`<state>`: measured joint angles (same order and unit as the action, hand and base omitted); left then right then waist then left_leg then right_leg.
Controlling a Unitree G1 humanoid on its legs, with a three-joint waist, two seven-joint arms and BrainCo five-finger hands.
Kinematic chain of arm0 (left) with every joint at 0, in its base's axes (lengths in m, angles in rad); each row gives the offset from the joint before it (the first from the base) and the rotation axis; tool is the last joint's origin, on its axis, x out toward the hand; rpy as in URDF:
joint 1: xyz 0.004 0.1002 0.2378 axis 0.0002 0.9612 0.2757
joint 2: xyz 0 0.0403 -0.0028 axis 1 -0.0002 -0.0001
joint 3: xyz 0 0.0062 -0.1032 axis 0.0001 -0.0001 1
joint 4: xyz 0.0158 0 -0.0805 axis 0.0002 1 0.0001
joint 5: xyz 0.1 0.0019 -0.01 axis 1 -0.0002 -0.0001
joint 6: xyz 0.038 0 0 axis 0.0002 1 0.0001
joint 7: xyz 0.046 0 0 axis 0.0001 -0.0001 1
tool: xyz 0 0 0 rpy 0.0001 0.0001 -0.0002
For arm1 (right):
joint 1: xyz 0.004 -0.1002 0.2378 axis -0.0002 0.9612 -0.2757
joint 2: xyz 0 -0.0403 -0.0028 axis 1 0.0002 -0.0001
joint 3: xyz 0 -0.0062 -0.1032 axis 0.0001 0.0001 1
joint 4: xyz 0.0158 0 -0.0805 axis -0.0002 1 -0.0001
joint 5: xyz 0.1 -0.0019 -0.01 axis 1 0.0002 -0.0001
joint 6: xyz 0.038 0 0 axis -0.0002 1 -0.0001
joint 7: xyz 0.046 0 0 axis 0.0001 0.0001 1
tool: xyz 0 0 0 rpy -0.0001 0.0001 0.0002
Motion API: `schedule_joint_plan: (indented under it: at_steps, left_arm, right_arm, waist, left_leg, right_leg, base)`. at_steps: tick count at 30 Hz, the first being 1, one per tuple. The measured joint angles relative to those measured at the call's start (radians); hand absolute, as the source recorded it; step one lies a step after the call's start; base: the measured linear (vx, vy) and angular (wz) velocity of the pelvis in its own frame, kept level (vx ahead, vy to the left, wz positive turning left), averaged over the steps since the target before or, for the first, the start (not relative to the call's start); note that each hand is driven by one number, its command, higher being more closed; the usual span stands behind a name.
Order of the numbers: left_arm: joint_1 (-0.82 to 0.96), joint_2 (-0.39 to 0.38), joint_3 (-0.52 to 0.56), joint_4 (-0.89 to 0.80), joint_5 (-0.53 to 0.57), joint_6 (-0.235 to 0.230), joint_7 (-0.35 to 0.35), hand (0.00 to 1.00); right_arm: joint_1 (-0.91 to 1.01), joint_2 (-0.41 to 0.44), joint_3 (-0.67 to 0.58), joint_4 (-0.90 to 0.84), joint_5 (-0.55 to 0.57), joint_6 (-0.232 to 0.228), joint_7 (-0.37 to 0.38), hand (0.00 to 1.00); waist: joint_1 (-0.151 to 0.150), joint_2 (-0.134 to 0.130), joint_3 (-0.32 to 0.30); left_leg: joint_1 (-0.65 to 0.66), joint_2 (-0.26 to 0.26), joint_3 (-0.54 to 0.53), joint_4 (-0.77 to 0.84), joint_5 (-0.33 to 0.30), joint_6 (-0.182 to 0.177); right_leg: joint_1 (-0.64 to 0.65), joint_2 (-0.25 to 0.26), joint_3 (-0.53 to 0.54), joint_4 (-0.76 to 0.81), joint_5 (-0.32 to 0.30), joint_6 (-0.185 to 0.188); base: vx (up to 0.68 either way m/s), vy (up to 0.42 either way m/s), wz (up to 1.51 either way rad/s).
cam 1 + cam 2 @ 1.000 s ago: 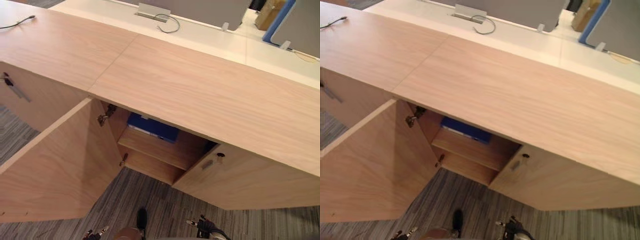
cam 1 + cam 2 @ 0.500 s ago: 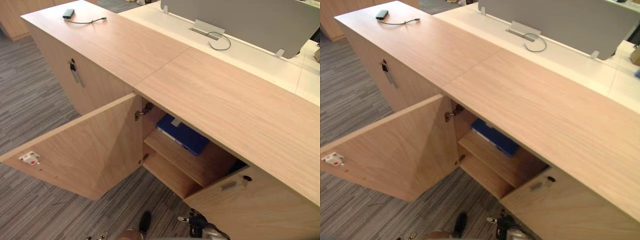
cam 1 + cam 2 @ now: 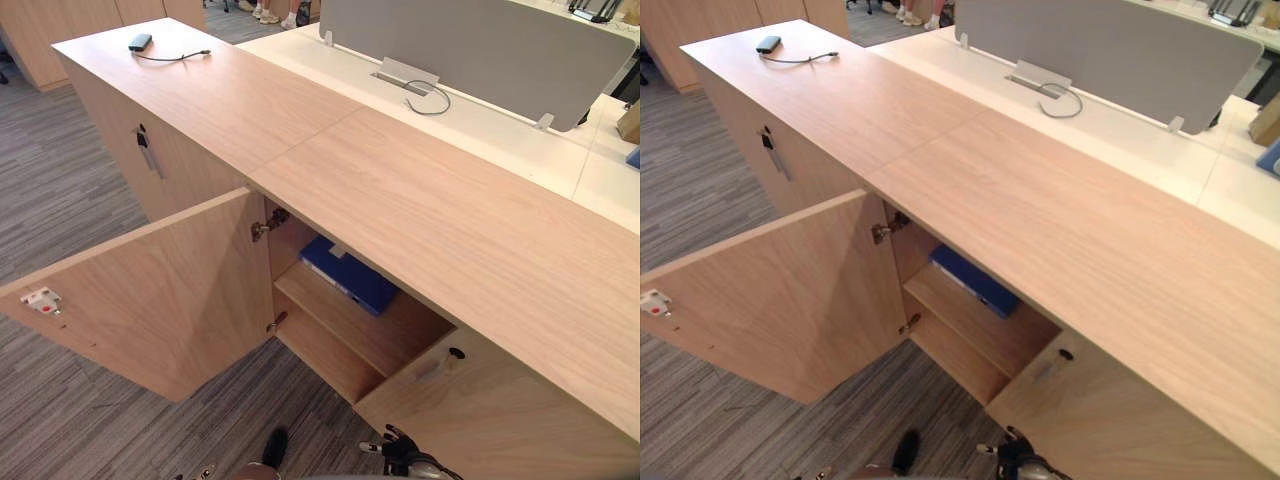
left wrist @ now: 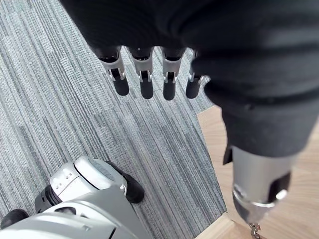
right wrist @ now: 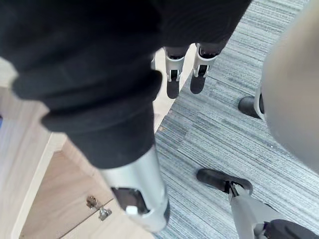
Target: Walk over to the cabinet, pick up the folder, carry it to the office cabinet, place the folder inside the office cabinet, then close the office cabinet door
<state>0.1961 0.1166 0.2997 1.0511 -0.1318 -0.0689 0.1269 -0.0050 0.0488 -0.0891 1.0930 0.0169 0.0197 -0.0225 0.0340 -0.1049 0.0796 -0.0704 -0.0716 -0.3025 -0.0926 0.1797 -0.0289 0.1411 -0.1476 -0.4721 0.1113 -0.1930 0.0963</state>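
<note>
While you are looking down on the cabinet [image 3: 420, 200], the folder [image 3: 350, 275] is lying flat on the upper shelf [image 3: 350, 325] inside it, blue, tucked under the cabinet's top. Neither hand is touching it. The door [image 3: 170, 290] is standing wide open, swinging out to the left over the carpet [image 3: 60, 200], and it is hanging from a hinge [image 3: 268, 225] just left of the folder. A small red and white latch [image 3: 42, 299] is sitting at the door's far corner. To the right of the opening, a second door [image 3: 500, 420] is showing its keyhole near the top edge.

Your left hand [image 4: 145, 74] is hanging released above the carpet, its fingers straight and pointing down, holding nothing; the wooden edge of the door is showing beside it. Your right hand [image 5: 173, 74] is likewise loose and empty, fingers straight, hovering over the carpet close to the wood of the cabinet.

On the cabinet's top, at its far left end, a small dark device [image 3: 140, 42] is resting with its cord trailing beside it. Behind the cabinet a white table [image 3: 480, 130] is carrying a grey screen [image 3: 480, 50].
</note>
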Motion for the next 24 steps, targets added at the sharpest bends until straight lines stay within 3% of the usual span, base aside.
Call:
schedule_joint_plan:
  at_steps: [9, 10, 12, 16, 21, 24]
  left_arm:
    - [-0.01, -0.006, 0.041, -0.002, -0.052, 0.003, 0.011, 0.0]
    - [-0.012, -0.006, 0.043, -0.003, -0.061, 0.003, 0.015, 0.0]
    - [-0.016, -0.009, 0.078, -0.004, -0.069, 0.002, 0.032, 0.0]
    - [-0.009, -0.015, 0.088, -0.008, -0.076, 0.001, 0.044, 0.0]
    - [0.008, -0.027, 0.11, -0.027, -0.092, -0.002, 0.052, 0.0]
    - [0.01, -0.028, 0.096, -0.028, -0.104, -0.001, 0.054, 0.0]
  right_arm:
    - [0.001, 0.006, 0.052, -0.038, 0.001, 0.001, 0.0, 0.0]
    - [0.0, 0.005, 0.052, -0.039, 0.001, 0.001, 0.0, 0.0]
    - [-0.001, 0.004, 0.052, -0.044, 0.001, 0.001, -0.001, 0.0]
    - [0.0, 0.001, 0.067, -0.076, 0.002, 0.004, -0.001, 0.0]
    - [0.0, -0.001, 0.068, -0.093, 0.004, 0.003, -0.002, 0.0]
    - [0.014, -0.004, 0.04, -0.127, 0.006, 0.009, -0.001, 0.0]
  waist:
    - [0.002, -0.016, 0.028]
    - [0.002, -0.019, 0.034]
    - [0.006, -0.032, 0.053]
    - [0.002, -0.031, 0.058]
    - [-0.022, -0.016, 0.058]
    - [-0.037, -0.001, 0.058]
  left_leg:
    - [0.001, -0.02, -0.014, 0.015, -0.007, 0.0]
    - [-0.002, -0.022, 0.003, 0.027, -0.021, 0.005]
    - [-0.047, 0.004, 0.221, 0.14, -0.114, 0.025]
    - [-0.052, -0.005, 0.242, 0.163, -0.124, 0.037]
    - [-0.073, 0.005, 0.216, 0.153, -0.114, 0.038]
    - [-0.044, 0.007, 0.177, 0.044, -0.051, 0.039]
  right_leg:
    - [0.025, -0.021, -0.043, 0.016, -0.006, 0.007]
    - [0.026, -0.027, -0.042, 0.024, -0.008, 0.007]
    - [0.038, -0.052, -0.043, 0.044, -0.015, 0.015]
    - [0.006, -0.081, -0.025, 0.095, -0.027, 0.014]
    - [-0.094, -0.117, -0.023, 0.293, -0.029, 0.011]
    - [-0.208, -0.173, -0.018, 0.5, -0.051, 0.003]
  base:
    - [0.06, -0.007, 0.09]
    - [0.02, 0.035, 0.01]
    - [0.0, 0.063, 0.01]
    - [0.01, 0.042, -0.1]
    - [0.0, 0.021, 0.13]
    - [-0.02, -0.023, 0.32]
